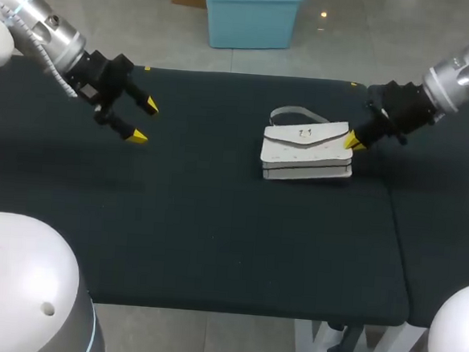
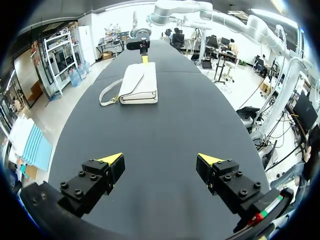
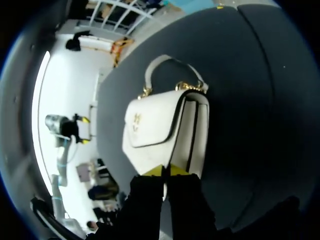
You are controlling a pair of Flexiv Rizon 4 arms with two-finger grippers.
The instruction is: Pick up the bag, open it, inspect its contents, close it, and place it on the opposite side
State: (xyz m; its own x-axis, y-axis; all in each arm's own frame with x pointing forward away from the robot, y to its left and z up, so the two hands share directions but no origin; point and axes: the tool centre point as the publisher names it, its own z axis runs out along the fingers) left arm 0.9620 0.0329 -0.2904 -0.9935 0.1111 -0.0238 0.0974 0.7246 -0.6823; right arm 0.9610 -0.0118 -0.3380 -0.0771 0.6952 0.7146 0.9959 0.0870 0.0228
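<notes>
Closest to the left wrist camera were the two yellow-tipped fingers of my left end effector (image 2: 161, 160), spread wide with nothing between them but the dark cover of the bench (image 1: 214, 239) below. From the head view, that end effector hung above the bench's left part, near its far edge, and touched nothing. It was well apart from the bag (image 1: 307, 153), which lay ahead of it along the bench.

The bag was white and lay flat on the bench, right of the middle and towards the far side. Its flap (image 3: 150, 125) was folded down over the front, closed, with a small gold clasp (image 1: 305, 133) at its middle. Its pale handle (image 1: 295, 113) curved out on the bench from the bag's far side, and in the right wrist view it joined the bag through gold links (image 3: 186, 85).

My right arm came in from the right, over the seam where a second dark bench (image 1: 439, 239) met the first. My right end effector (image 3: 166, 171) had its fingers pressed together, the yellow tips side by side with hardly a gap. Those tips sat right at the bag's right-hand end, about where the flap's edge met the body. Part of the bag was caught between them.
</notes>
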